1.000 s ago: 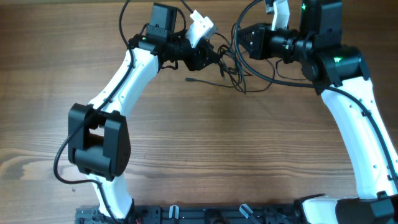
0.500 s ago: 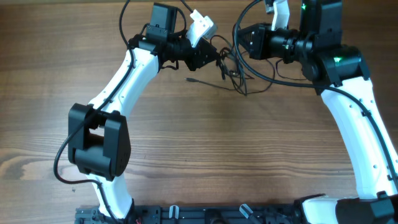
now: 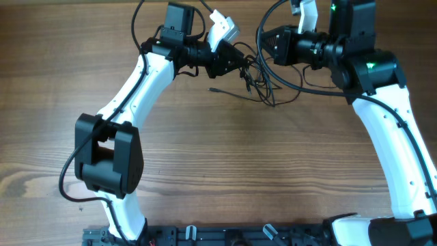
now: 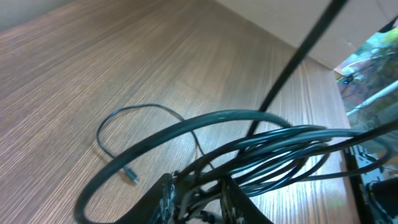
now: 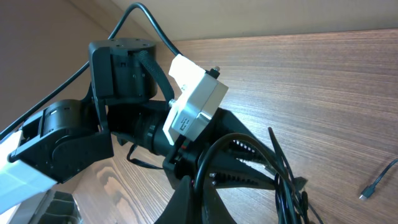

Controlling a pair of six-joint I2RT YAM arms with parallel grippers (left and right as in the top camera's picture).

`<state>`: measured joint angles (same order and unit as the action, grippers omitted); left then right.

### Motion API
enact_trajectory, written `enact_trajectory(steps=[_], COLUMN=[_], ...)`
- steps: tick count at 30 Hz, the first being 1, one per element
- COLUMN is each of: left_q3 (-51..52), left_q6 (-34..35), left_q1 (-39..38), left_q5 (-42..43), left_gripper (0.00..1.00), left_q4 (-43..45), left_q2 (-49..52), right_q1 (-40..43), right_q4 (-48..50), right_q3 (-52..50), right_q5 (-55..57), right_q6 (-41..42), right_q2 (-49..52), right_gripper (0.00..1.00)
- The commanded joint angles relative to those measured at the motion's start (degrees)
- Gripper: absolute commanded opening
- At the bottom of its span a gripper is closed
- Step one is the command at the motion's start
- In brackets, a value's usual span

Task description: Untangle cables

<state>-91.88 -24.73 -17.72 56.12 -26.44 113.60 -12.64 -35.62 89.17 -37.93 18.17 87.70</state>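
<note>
The cables [image 3: 265, 87] are a tangle of thin black wires held up off the wood at the far middle of the table, between my two grippers. My left gripper [image 3: 240, 66] reaches in from the left. In the left wrist view, several strands of the cables [image 4: 267, 134] run between its fingers [image 4: 163, 198], which press in on the bunch. One loose plug end [image 3: 213, 89] sticks out just left of the tangle. My right gripper [image 5: 200, 186] is shut on one black cable loop [image 5: 208, 158], just above and to the right of the left gripper.
Thicker black arm cables [image 3: 140, 20] arch over both wrists at the far edge. The left arm's white camera housing [image 5: 194, 102] sits close in front of the right gripper. Bare wood [image 3: 239, 157] stretches toward the near edge.
The left gripper's fingers have closed in on the bunch of wires. The tangle and the loose plug end have shifted slightly to the right. The right arm has not moved.
</note>
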Motion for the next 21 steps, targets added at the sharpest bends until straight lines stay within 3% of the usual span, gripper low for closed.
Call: enact_trajectory(steps=[1, 8, 12, 15, 16, 18, 20, 21], left_q3=[-1.0, -1.0, -1.0, -1.0, -1.0, -1.0, -1.0, -1.0], left_q6=[-0.3, -0.3, -0.6, -0.6, -0.5, -0.5, -0.5, -0.5], left_q1=[0.1, -0.2, -0.2, -0.2, -0.2, -0.2, -0.2, -0.2], left_q5=[3.6, 5.2, 8.9, 9.0, 9.0, 9.0, 8.7, 8.5], left_gripper=[0.21, 0.26, 0.37, 0.36, 0.41, 0.70, 0.82, 0.83], left_q4=[0.6, 0.5, 0.6, 0.9, 0.9, 0.8, 0.8, 0.8], left_q2=[0.7, 0.7, 0.7, 0.7, 0.7, 0.7, 0.7, 0.7], right_q1=[0.0, 0.0, 0.0, 0.0, 0.0, 0.0, 0.0, 0.0], right_q4=[0.4, 0.5, 0.5, 0.6, 0.6, 0.6, 0.7, 0.7], right_q3=[0.5, 0.5, 0.5, 0.5, 0.5, 0.5, 0.5, 0.5], right_q5=[-1.7, -2.1, -2.3, -2.4, -2.6, -3.2, -3.2, -3.1], right_q6=[0.3, 0.2, 0.2, 0.2, 0.2, 0.0, 0.0, 0.0], right_q2=[-0.2, -0.2, -0.2, -0.2, -0.2, -0.2, -0.2, -0.2], right_gripper=[0.04, 0.04, 0.04, 0.04, 0.04, 0.04, 0.04, 0.05])
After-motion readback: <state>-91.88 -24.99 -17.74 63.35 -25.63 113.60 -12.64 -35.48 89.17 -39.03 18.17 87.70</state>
